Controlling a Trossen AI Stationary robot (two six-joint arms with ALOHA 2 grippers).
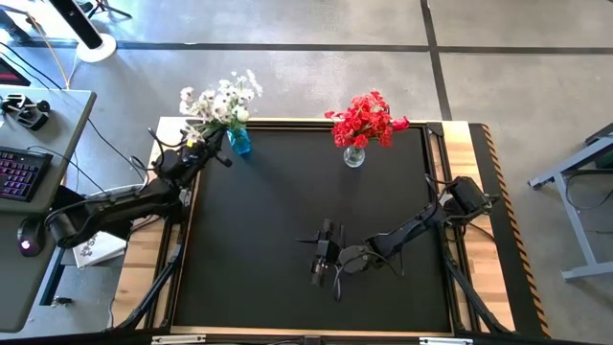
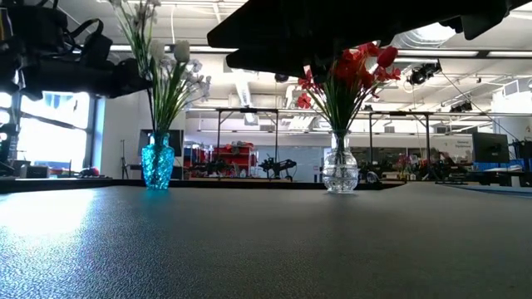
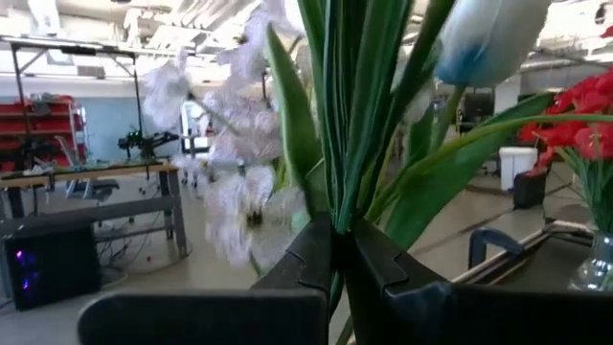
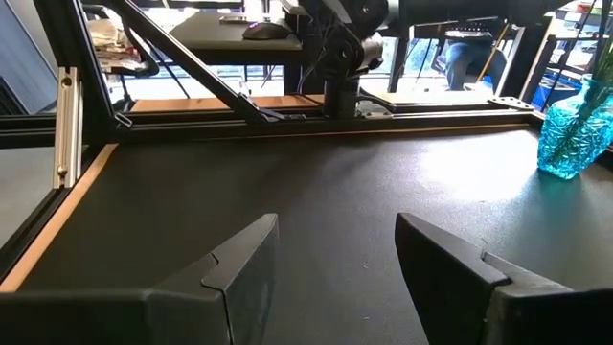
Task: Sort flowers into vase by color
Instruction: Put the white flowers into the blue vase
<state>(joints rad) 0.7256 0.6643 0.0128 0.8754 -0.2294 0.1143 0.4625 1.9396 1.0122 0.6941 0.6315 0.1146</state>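
Note:
White flowers (image 1: 222, 101) stand with their stems in a blue vase (image 1: 238, 142) at the table's far left. Red flowers (image 1: 369, 120) stand in a clear vase (image 1: 354, 155) at the far middle. My left gripper (image 1: 216, 147) is shut beside the blue vase, up among the white bunch's green stems (image 3: 345, 115). In the low view its arm reaches those stems (image 2: 160, 87) above the vase (image 2: 158, 162). My right gripper (image 4: 335, 259) hangs open over the bare mat near the table's middle (image 1: 326, 261), with nothing between its fingers. My left gripper has its shut fingertips (image 3: 369, 254) against the white bunch's stems above the vase. A thin green stem (image 3: 334, 287) shows in the seam between the two fingers, pinched there. The fingers come about level from the table's left, across the upright stems. The stem's lower end is hidden.
The black mat (image 1: 287, 220) has a raised frame around it, with wooden strips at both sides. A desk with a keyboard (image 1: 21, 172) and mouse stands off the table's left. The left arm's base (image 4: 340, 57) shows across the mat in the right wrist view.

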